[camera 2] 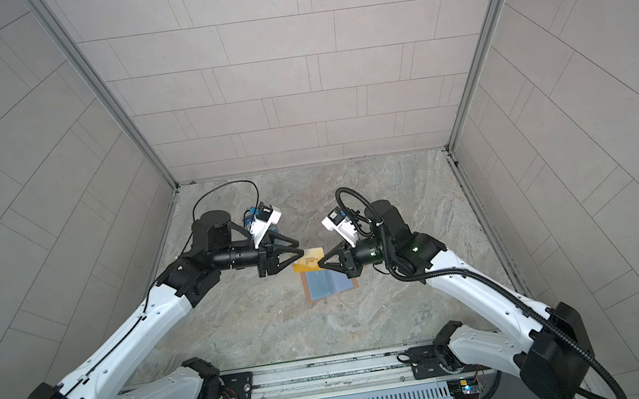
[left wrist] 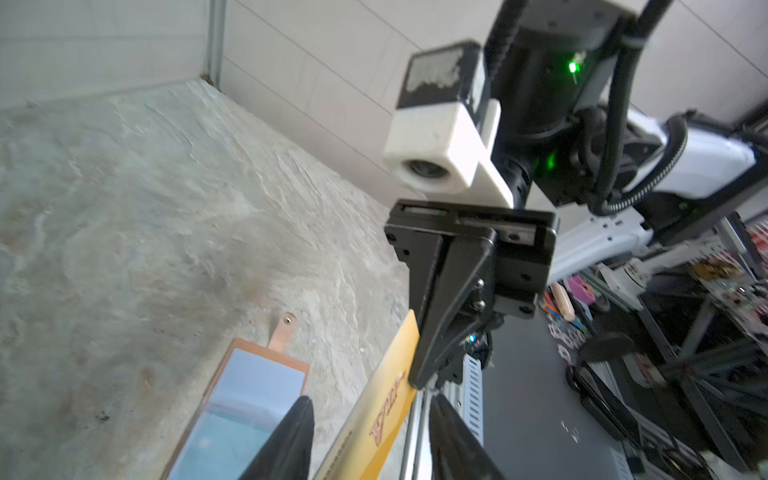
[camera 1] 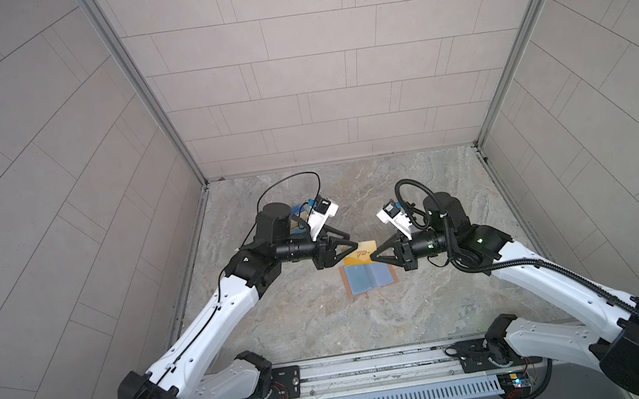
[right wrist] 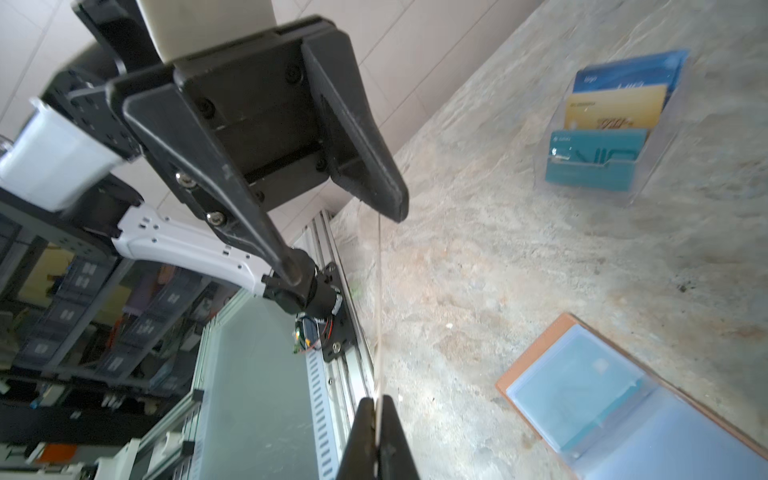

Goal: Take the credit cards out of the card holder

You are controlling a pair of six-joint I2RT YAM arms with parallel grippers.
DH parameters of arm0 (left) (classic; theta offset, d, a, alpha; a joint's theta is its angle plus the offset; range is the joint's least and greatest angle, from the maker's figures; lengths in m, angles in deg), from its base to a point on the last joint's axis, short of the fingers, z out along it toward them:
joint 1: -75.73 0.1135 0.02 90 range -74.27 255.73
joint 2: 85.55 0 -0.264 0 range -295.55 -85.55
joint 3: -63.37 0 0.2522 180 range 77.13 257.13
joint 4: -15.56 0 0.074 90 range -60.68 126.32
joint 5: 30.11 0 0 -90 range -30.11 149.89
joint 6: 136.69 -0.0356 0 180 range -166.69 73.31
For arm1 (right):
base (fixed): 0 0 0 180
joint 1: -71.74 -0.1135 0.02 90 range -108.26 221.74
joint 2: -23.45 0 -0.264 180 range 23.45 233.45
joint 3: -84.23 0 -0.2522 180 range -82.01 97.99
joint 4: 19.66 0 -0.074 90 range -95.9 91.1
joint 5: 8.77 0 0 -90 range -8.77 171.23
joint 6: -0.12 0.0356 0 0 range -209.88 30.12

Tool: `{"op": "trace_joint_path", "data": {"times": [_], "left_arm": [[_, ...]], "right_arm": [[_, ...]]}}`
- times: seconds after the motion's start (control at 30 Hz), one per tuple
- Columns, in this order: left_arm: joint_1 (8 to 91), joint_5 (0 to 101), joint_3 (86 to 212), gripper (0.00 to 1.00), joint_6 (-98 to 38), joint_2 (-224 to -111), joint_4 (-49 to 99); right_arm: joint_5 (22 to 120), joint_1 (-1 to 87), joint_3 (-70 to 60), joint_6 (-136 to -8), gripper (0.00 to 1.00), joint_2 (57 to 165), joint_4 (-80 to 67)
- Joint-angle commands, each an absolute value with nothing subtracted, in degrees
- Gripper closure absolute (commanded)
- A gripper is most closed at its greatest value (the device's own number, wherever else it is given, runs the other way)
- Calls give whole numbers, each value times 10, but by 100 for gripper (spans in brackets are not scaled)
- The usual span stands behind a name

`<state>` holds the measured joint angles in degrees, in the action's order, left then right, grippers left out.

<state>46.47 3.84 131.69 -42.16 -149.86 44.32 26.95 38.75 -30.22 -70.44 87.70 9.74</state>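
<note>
**Gold card aloft between two grippers, holder open below**

Nearest the base rail, just below centre in both top views, the card holder lies opened flat on the marbled table, its pale blue-grey sleeves facing up. The top views show only those sleeves. The right wrist view, where the holder fills the lower right, shows a teal card inside one sleeve. The left wrist view adds the snap tab sticking out from the holder's far edge.

Just above the holder in both top views, the gold card hangs clear of the table. The right gripper pinches its right end. In its own wrist view the jaws are closed on the card, seen edge-on as a thin line. The left gripper meets the card's left end with its jaws parted to a middling gap, plain in the right wrist view. From the left wrist view the fingers stand either side of the card; whether a pad brushes it is hard to say through the blur.

Farthest off, at the upper right of the right wrist view, a clear stand holds blue, gold and teal cards. In the top views the left arm mostly hides it.
</note>
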Motion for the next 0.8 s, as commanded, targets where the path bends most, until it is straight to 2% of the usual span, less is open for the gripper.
{"op": "trace_joint_path", "data": {"times": [0.0,0.13,0.4,0.67,0.77], "left_arm": [[463,-41,1332,54,-498,-1508,535],[456,-29,1344,55,-538,-1518,590],[456,-37,1354,59,-547,-1534,603],[446,-98,1383,68,-601,-1557,663],[446,-100,1387,76,-611,-1560,674]], "right_arm": [[234,383,-271,-785,100,893,182],[217,381,-252,-813,100,904,205],[174,380,-223,-879,100,925,264],[160,375,-208,-904,100,949,280],[150,375,-197,-922,100,966,298]]}}
